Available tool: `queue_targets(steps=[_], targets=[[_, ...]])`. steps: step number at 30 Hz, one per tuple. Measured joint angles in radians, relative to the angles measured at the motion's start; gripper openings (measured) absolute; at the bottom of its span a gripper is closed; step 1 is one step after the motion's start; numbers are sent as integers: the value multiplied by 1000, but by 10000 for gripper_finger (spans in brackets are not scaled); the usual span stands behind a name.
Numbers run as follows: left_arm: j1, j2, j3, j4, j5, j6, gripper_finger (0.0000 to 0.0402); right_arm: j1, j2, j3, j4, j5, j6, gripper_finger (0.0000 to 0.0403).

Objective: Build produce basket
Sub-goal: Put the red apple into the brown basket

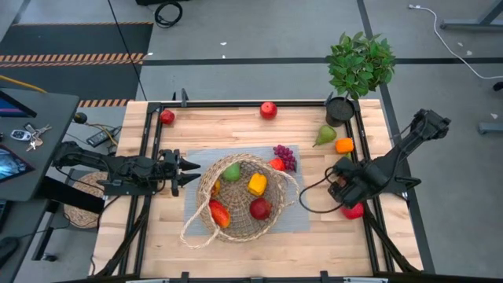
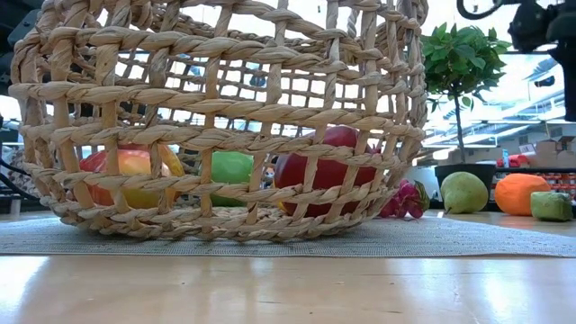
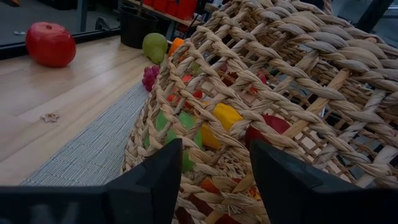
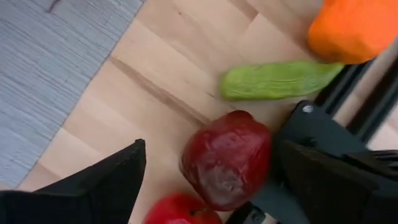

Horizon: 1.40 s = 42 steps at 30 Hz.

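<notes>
Basket (image 1: 240,200) sits on grey mat (image 1: 200,161) mid-table, holding apple, pepper, other produce (image 1: 258,185). Left gripper (image 1: 187,170) part open just off basket's left rim. Right gripper (image 4: 208,174) fingers spread wide, a dark red fruit (image 4: 227,158) between them near table's right edge, not gripped

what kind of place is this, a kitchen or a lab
Likely a robotics lab or workshop, not a kitchen: a framed wooden table on a concrete floor with hazard-striped tape, loose cables, and toy produce in a basket.
</notes>
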Motion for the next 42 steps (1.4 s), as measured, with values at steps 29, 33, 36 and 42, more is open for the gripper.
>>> queue_targets(steps=[29, 33, 36, 42], targets=[[0, 0, 0, 0, 0, 0, 197, -131, 165, -117, 119, -277, 24, 374], [0, 0, 0, 0, 0, 0, 194, -133, 161, -160, 169, -278, 26, 374], [0, 0, 0, 0, 0, 1, 193, -135, 162, -159, 186, -265, 25, 374], [0, 0, 0, 0, 0, 0, 198, -149, 188, -162, 233, -290, -12, 374]])
